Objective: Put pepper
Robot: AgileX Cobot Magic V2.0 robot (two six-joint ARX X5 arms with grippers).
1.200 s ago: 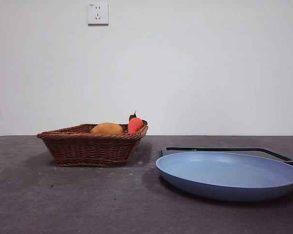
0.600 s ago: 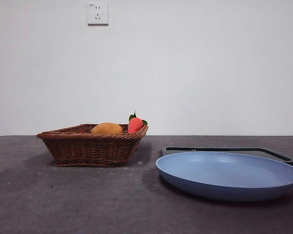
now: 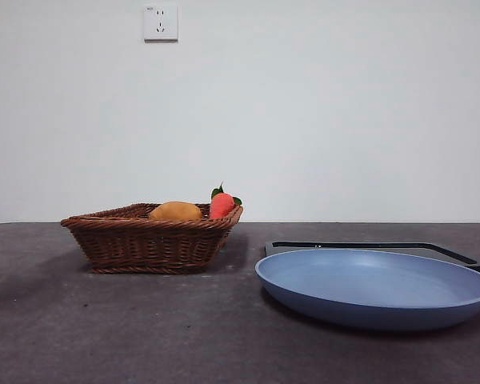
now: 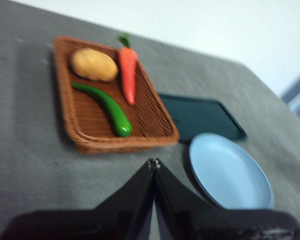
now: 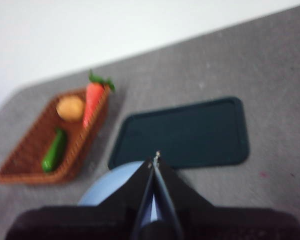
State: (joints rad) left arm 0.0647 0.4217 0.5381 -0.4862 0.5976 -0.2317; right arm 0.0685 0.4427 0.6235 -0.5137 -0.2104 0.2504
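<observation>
The dark-green pepper lies in the brown wicker basket, beside a red carrot-like fruit and an orange-yellow fruit. It also shows in the right wrist view. In the front view the basket hides the pepper. My left gripper is shut and empty, high above the table near the basket. My right gripper is shut and empty, high above the table short of the blue plate. Neither gripper shows in the front view.
A blue plate lies on the grey table right of the basket, with a dark tray behind it. Both show in the left wrist view: the plate and the tray. A white wall stands behind.
</observation>
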